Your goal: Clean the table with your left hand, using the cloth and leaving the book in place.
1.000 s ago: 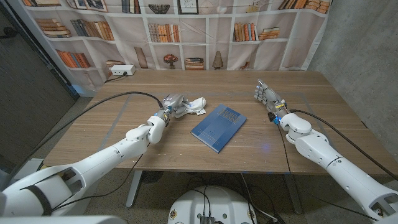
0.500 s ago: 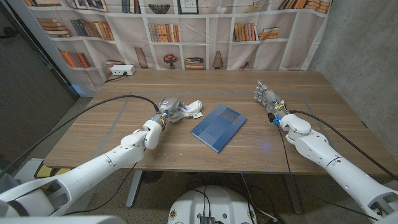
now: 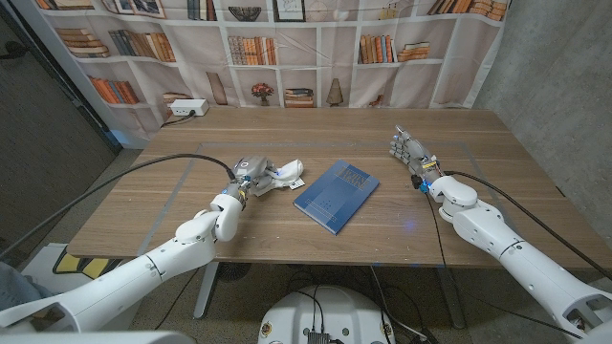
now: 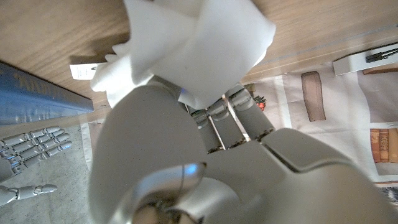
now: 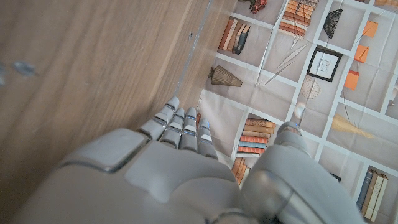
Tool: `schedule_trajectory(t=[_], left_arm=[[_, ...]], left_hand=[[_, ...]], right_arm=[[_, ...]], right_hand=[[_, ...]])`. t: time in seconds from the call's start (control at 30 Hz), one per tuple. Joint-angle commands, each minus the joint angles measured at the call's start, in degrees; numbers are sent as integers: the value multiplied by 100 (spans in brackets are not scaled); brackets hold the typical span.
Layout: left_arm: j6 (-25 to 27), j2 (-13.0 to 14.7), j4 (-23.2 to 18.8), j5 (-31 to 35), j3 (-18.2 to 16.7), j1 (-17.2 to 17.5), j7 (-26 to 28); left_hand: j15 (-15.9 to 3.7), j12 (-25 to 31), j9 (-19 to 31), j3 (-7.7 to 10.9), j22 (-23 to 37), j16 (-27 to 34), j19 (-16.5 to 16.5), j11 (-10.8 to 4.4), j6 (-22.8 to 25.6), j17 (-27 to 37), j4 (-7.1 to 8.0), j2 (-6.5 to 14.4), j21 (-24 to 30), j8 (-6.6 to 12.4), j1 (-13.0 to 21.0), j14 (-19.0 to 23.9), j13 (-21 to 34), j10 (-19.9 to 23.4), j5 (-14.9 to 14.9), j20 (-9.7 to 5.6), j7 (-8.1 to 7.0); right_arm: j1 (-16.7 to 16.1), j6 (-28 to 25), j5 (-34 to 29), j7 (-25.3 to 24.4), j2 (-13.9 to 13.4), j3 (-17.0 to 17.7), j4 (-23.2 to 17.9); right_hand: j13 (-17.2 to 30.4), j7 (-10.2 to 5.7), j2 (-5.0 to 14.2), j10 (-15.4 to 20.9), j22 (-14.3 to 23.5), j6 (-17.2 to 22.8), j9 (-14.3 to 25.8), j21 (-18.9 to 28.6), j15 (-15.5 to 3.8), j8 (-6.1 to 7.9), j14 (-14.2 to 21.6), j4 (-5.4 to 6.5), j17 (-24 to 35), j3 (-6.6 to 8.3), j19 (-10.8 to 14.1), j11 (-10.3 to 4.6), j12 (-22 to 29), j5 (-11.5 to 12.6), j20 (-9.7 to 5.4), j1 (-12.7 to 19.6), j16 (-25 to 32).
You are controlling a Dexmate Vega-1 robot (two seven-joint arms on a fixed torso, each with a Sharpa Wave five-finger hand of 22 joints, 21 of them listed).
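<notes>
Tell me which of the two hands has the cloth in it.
The left hand: it grips the white cloth beside the blue book. The right hand holds nothing, apart at the table's other side.

cloth point(image 3: 285, 173) white | book point(image 3: 335, 196) blue | table point(image 3: 191, 205) brown woodgrain

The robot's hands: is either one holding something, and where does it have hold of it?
The left hand holds the white cloth, bunched up at the end nearest its fingers, the rest trailing toward the blue book. The right hand holds nothing.
</notes>
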Motion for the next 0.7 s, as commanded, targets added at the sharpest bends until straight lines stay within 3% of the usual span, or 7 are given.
schedule_trajectory(t=[0.03,0.57,0.7], left_arm=[[-534,-387,869,-1,221,-542,138],[-2021,-1397,3131,316,1105,-2260,419],[-2304,-1759,3887,190,1284,-2594,557]], left_hand=[[-173,-21,17,32,17,7,25,19,55,25,-4,7,-31,40,15,49,33,53,-8,-33,-2],[-172,-61,11,55,20,3,35,24,67,25,-3,9,-38,41,5,60,57,60,-6,-25,-5],[-181,-66,10,58,20,0,29,22,60,25,-2,9,-42,38,2,55,62,62,-6,-24,-3]], right_arm=[[-143,45,23,-106,-36,65,-117],[-433,79,35,-354,-143,214,-440],[-453,95,38,-372,-139,228,-453]], right_hand=[[22,13,20,26,6,49,28,-17,1,28,49,-12,12,1,36,10,22,-9,-12,44,6],[22,20,27,34,7,53,28,-45,2,26,52,-16,12,-5,49,-4,21,-12,-13,47,2],[22,21,30,34,7,54,28,-53,4,26,55,-17,12,-6,52,1,20,-12,-13,50,2]])
